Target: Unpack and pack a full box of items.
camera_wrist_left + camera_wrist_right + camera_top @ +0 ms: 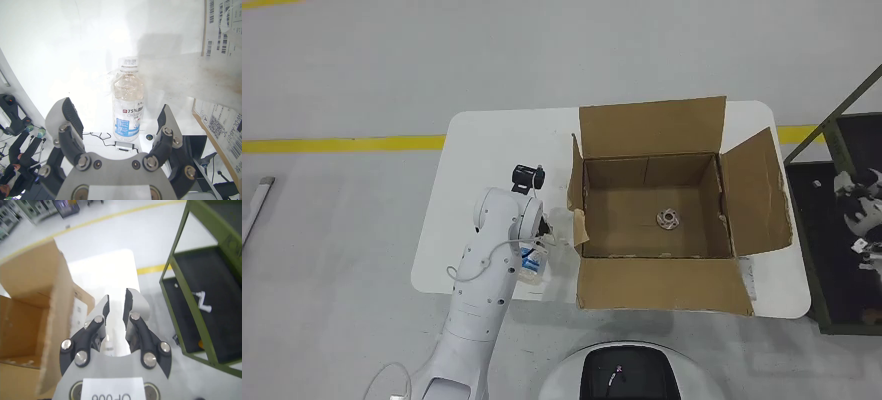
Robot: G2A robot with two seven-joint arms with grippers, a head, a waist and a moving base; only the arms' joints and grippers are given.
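While my left claw (116, 102) hangs over the white table (492, 170), its fingers (72, 113) stand wide apart. They grip nothing.

Clear bottle (127, 106), white cap, blue-and-white label, liquid inside. It sits between my spread fingers, touching neither pad, cap end pointing away from the claw. From the top view the bottle (532, 262) is on the table's near-left part, just left of the cardboard box (652, 285), close to that box's near-left corner. I can't tell whether it lies quite flat.

Box: all four flaps folded outward, standing on the right half of the table. One small round item (667, 217) rests on its floor, right of centre. In the left wrist view a labelled box flap (217, 132) shows just beside the bottle.

My right claw (118, 292): fingers drawn close together, only a thin gap between the pads, nothing in it. It is past the table's right edge, the box wall (28, 285) on one side, a green cart (170, 262) on the other. A small white part (202, 302) lies on the cart's dark shelf.
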